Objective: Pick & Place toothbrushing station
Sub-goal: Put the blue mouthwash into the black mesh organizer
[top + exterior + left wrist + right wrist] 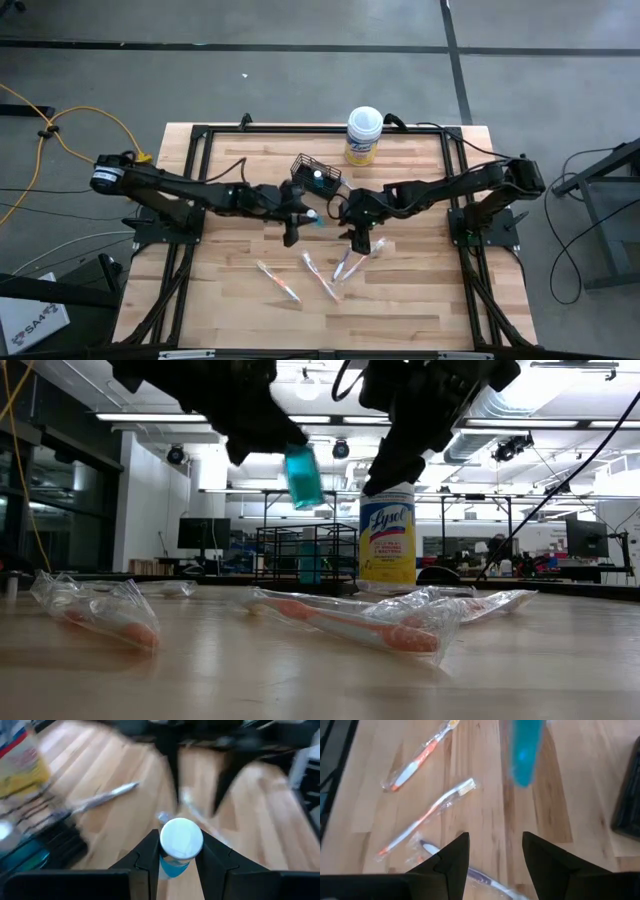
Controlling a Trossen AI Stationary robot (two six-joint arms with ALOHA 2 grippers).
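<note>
My left gripper (300,218) is shut on a small teal tube (315,217) with a white end, above the table's middle, just in front of the black wire basket (315,176). Another teal thing (318,177) sits inside the basket. My right gripper (358,242) is open and empty, close to the right of the tube and above the wrapped toothbrushes. Four wrapped toothbrushes (278,281) (320,278) (350,264) lie flat on the wood nearer the front edge. In the right wrist view the tube (522,755) hangs beyond the open fingers (495,854). My left gripper pinches the tube's teal body (175,868) between its two fingers (150,851), just behind the white round end (181,839). The fingers slant down from the table's left. The tube (303,475) hangs near upright below them, clear of the table.
A white-lidded canister with a yellow label (364,135) stands at the far edge, right of the basket. The black frame rails (200,160) run along the table's sides. Bare wood (420,290) lies to the front right.
</note>
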